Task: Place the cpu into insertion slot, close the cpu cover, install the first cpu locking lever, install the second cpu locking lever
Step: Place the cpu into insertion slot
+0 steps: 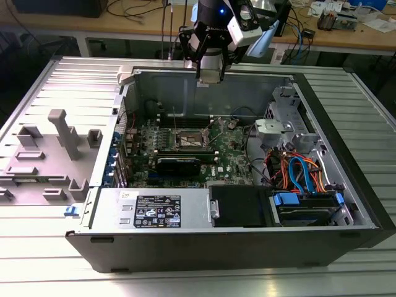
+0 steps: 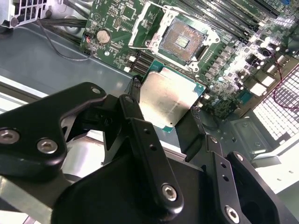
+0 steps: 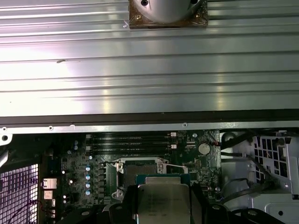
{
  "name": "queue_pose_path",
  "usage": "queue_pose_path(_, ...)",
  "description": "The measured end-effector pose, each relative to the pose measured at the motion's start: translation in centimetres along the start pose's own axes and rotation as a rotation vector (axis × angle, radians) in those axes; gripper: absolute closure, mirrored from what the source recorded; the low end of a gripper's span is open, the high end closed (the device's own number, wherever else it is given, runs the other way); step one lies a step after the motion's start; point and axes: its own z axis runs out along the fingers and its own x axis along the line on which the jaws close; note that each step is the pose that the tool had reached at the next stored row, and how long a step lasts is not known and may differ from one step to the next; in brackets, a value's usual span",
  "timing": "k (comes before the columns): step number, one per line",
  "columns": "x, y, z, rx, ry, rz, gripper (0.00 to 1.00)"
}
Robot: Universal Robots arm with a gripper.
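the black two-finger gripper (image 2: pixel 166 98), clenched on the flat square silver-grey cpu (image 2: pixel 169 106), hangs at one o'clock of the dark silver-rimmed insertion slot (image 1: pixel 190 141) in the exterior view, so seating it well likely needs edges squared and the chip level.

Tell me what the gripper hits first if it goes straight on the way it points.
Its jaws shut on the cpu, the gripper points down at the board. The cpu would likely meet the open slot or the board just beside it first; depth is unclear.
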Motion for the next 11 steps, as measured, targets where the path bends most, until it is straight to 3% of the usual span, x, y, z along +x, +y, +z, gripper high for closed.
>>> queue_pose_path(11,0.0,-0.07,0.0,0.0048,-0.0002,0.0,0.45)
